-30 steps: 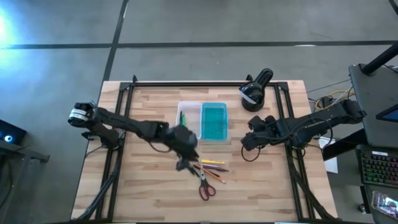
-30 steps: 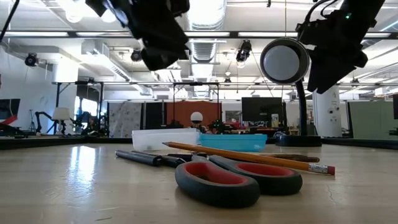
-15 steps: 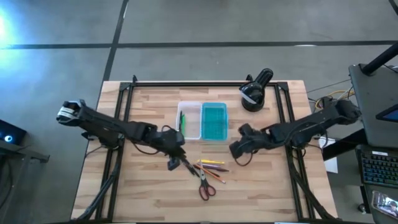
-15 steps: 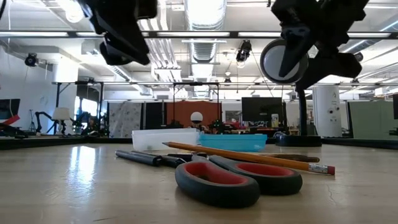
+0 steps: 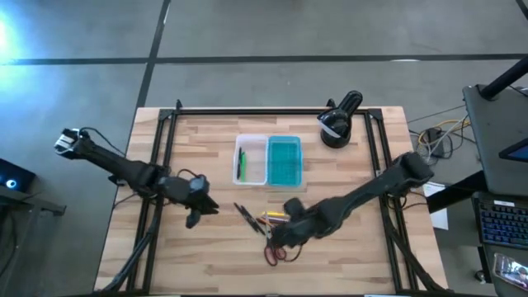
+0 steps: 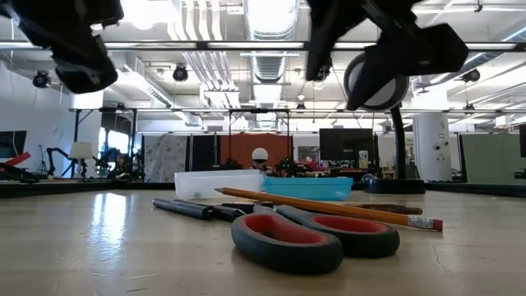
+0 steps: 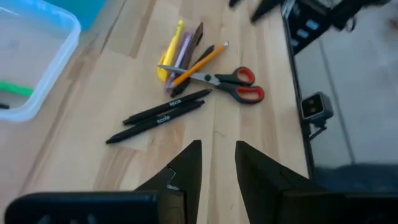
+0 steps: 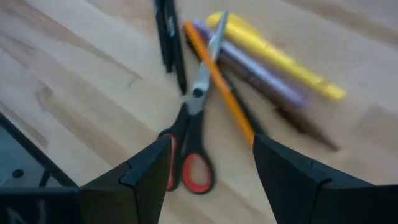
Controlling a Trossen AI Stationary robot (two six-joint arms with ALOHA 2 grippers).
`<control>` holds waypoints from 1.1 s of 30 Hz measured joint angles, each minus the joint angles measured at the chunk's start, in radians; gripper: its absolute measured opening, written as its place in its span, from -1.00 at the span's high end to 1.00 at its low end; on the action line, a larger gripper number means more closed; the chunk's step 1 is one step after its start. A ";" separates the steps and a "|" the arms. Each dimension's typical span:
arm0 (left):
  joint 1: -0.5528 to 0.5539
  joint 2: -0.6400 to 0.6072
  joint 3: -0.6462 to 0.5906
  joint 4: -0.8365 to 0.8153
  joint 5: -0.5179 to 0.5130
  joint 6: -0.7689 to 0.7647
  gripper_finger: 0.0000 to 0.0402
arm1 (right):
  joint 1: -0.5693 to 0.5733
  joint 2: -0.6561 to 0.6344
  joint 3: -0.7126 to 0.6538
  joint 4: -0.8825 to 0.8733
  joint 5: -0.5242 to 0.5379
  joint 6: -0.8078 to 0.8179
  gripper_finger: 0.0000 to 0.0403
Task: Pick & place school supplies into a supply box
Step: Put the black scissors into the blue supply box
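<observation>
Several supplies: scissors (image 8: 193,134), orange pencil (image 8: 219,81), yellow marker (image 8: 273,56) and dark pens (image 7: 163,115) lie on the counter (image 5: 346,247), near the supply box (image 5: 268,161).
Handling: light, stiff, slick; I'd pinch the scissors mid-blade.
My right hand (image 8: 208,171): spread, hovering over them.
My left hand (image 7: 217,165): spread, apart.

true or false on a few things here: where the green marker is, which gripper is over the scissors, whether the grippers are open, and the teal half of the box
1. The green marker lies in the clear tray. True.
2. The left gripper hangs over the scissors. False: the right gripper does; the left is off to the side of the pile.
3. Both grippers are open and hold nothing. True.
4. The teal half holds two pens. False: the dark pens lie on the table.
</observation>
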 joint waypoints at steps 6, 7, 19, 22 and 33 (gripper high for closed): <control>-0.007 -0.158 -0.108 0.027 0.020 -0.055 0.60 | 0.054 0.202 0.234 -0.065 -0.095 0.056 -0.09; -0.008 -0.181 -0.119 0.025 0.030 -0.062 0.60 | 0.064 0.230 0.269 -0.064 -0.108 0.075 -0.09; -0.016 -0.274 -0.142 0.025 0.054 0.015 0.60 | 0.098 0.511 0.659 -0.403 -0.125 0.185 -0.09; -0.016 -0.270 -0.142 0.027 0.054 0.016 0.60 | 0.081 0.551 0.713 -0.404 -0.125 0.151 -0.09; -0.016 -0.271 -0.142 0.035 0.058 0.000 0.60 | 0.060 0.578 0.708 -0.446 -0.148 0.205 0.08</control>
